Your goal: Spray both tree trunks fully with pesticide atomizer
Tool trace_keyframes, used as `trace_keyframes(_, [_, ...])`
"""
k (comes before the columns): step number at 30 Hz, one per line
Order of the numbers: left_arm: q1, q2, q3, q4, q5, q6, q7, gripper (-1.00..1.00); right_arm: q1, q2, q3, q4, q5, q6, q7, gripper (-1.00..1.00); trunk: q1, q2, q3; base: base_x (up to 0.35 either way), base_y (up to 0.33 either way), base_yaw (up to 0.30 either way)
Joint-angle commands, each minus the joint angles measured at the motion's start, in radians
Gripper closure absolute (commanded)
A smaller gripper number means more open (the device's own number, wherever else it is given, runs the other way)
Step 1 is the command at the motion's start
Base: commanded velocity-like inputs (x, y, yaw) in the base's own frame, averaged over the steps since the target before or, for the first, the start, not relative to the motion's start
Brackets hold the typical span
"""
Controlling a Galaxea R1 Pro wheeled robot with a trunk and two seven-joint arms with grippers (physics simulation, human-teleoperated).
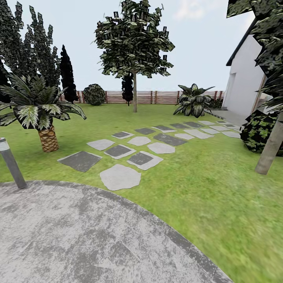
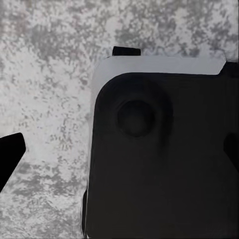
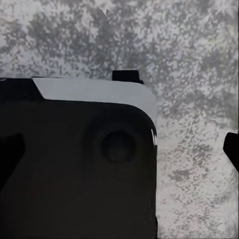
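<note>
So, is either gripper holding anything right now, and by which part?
Nothing is held. In each wrist view the dark fingertips, left and right, stand wide apart over mottled grey paving, with only the robot's own dark base between them.

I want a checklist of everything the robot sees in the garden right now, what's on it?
Surface: mottled grey paved circle, then green lawn with grey stepping stones.
Job's things: tall tree mid-lawn by the fence; grey-brown trunk at right. Atomizer: nothing seen.
Clutter: nothing seen.
Grippers: dark finger tips at wrist-view edges, wide apart, over pavement and the robot's dark base; nothing held.
Cables: nothing seen.
Surroundings: short palm, slatted fence, white building, bollard lamp, bushes.
</note>
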Motion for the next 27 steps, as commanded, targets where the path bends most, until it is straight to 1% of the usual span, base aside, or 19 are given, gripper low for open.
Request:
trace_keyframes(1, [-0.006, 0.006, 0.009, -0.005, 0.01, -0.004, 0.001, -1.0, 0.0, -0.006, 0.0, -0.006, 0.0, -0.006, 0.0, -1.0, 0.0, -0.001, -0.001, 0.0, 0.0, 0.0])
trace_keyframes(7, [-0.041, 0.039, 0.044, -0.04, 0.013, -0.02, 0.001, -1.0, 0.0, -0.033, 0.0, -0.04, 0.0, -0.039, -0.021, -1.0, 0.0, -0.001, -0.001, 0.0, 0.0, 0.0])
trace_keyframes(12, [-0.07, 0.068, 0.074, -0.068, 0.012, -0.048, 0.001, -1.0, -0.001, -0.035, -0.001, -0.068, 0.0, -0.067, -0.023, -1.0, 0.0, -0.001, -0.001, 0.0, 0.0, 0.0])
trace_keyframes(13, [-0.074, 0.08, 0.126, -0.251, 0.012, -0.079, 0.001, -1.0, -0.002, -0.035, -0.001, -0.41, -0.001, -0.209, -0.024, -1.0, 0.0, -0.001, -0.001, 0.0, 0.0, 0.0])
trace_keyframes(15, [-0.087, 0.082, 0.127, -0.277, 0.011, -0.086, 0.001, -1.0, -0.002, -0.035, -0.001, -0.452, -0.001, -0.217, -0.024, -1.0, 0.0, -0.001, -0.001, 0.0, 0.0, 0.0])
trace_keyframes(17, [-0.104, 0.082, 0.128, -0.292, 0.01, -0.089, 0.0, -1.0, -0.002, -0.035, -0.001, -0.481, -0.002, -0.219, -0.024, -1.0, 0.0, -0.001, -0.001, 0.0, 0.0, 0.0])
trace_keyframes(21, [-0.14, 0.082, 0.128, -0.299, 0.004, -0.091, 0.0, -1.0, -0.002, -0.035, -0.002, -0.498, -0.001, -0.222, -0.024, -1.0, 0.0, -0.001, -0.001, 0.0, 0.0, 0.0])
trace_keyframes(23, [-0.172, 0.081, 0.128, -0.301, 0.002, -0.092, 0.0, -1.0, -0.001, -0.036, -0.002, -0.502, 0.0, -0.257, -0.024, -1.0, 0.0, -0.001, -0.001, 0.0, 0.0, 0.0])
trace_keyframes(27, [-0.174, 0.081, 0.125, -0.302, 0.001, -0.093, -0.001, -1.0, -0.002, -0.036, -0.002, -0.503, 0.0, -0.278, -0.024, -1.0, 0.0, -0.001, -0.001, 0.0, 0.0, 0.0])
